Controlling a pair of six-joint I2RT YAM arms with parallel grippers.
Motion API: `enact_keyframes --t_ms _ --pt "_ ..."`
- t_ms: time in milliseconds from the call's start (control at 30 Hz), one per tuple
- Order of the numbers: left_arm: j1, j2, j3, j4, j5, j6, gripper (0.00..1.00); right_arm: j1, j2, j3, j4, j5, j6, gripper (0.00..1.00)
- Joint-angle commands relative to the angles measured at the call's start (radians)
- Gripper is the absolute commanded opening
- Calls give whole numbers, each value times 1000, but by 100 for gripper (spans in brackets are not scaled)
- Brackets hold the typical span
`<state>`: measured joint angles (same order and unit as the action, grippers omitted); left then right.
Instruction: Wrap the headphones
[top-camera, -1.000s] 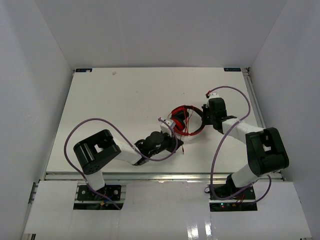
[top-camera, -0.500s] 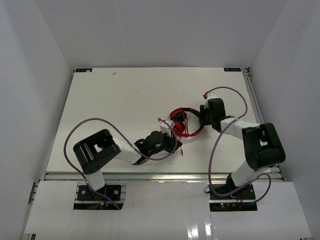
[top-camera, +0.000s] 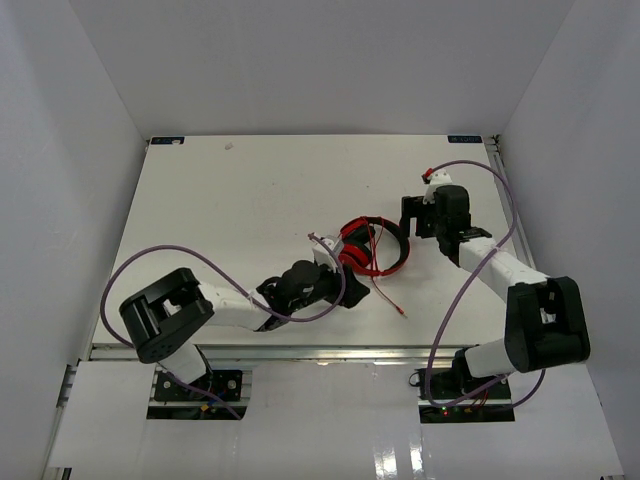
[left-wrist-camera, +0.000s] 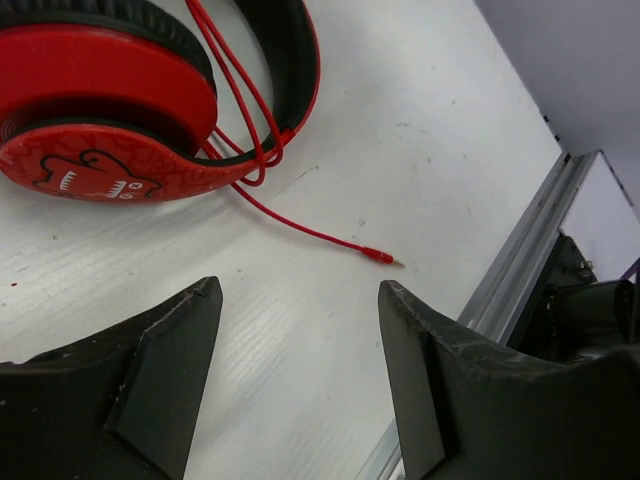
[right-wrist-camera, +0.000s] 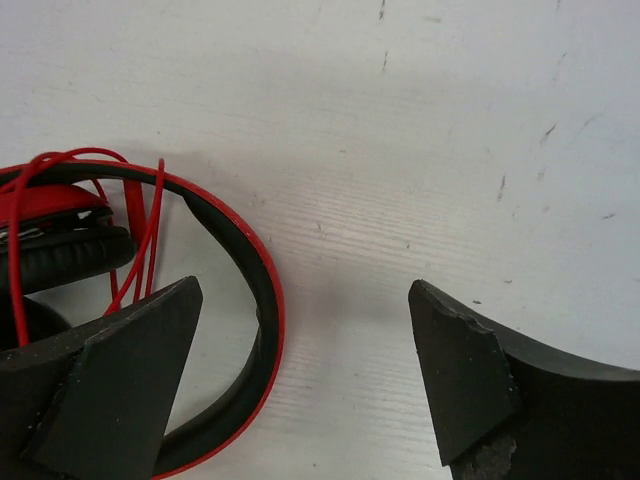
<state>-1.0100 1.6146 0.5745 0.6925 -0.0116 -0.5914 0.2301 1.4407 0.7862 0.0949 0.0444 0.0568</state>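
The red headphones (top-camera: 373, 248) lie flat on the white table, right of centre. Their thin red cable (left-wrist-camera: 245, 110) is looped over an earcup (left-wrist-camera: 100, 110) and the headband (right-wrist-camera: 252, 300). The cable's loose end and plug (top-camera: 402, 312) trail toward the front edge. My left gripper (top-camera: 343, 275) is open just in front of the earcup, with only bare table between its fingers (left-wrist-camera: 298, 290). My right gripper (top-camera: 413, 220) is open at the headband's right side. One finger (right-wrist-camera: 120, 380) overlaps the band's inside, and nothing is gripped (right-wrist-camera: 305, 290).
The table's metal front rail (left-wrist-camera: 520, 260) runs close in front of the plug (left-wrist-camera: 380, 256). Purple robot cables (top-camera: 165, 255) arc over both arms. White walls close in the table on the left, right and back.
Both grippers went from shut to open and let go of the headphones. The right gripper moved up. The cable end now lies loose toward the front edge.
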Motion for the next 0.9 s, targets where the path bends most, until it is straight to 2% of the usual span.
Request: enact_keyframes --t_ms 0,67,167,367,500,633,867 --pt "-2 -133 -19 -77 1 35 84 -23 -104 51 -80 -31 -97 90" --pt "-2 -185 -31 -118 0 45 93 -36 -141 53 -133 -76 -151 90" --pt "-2 -295 -63 -188 -6 78 98 -50 -211 55 -213 -165 -242 90" --pt "-2 -482 -98 -361 -61 154 98 -68 -312 45 -349 -322 -345 90" --pt "-2 -637 -57 -596 -117 200 98 -81 -407 35 -412 -361 -359 90" --pt "-1 -825 -11 -753 -163 268 98 -86 -510 56 -482 -345 -360 90" --pt "1 -978 1 -951 -171 254 98 -91 -632 77 -526 -173 -312 90"
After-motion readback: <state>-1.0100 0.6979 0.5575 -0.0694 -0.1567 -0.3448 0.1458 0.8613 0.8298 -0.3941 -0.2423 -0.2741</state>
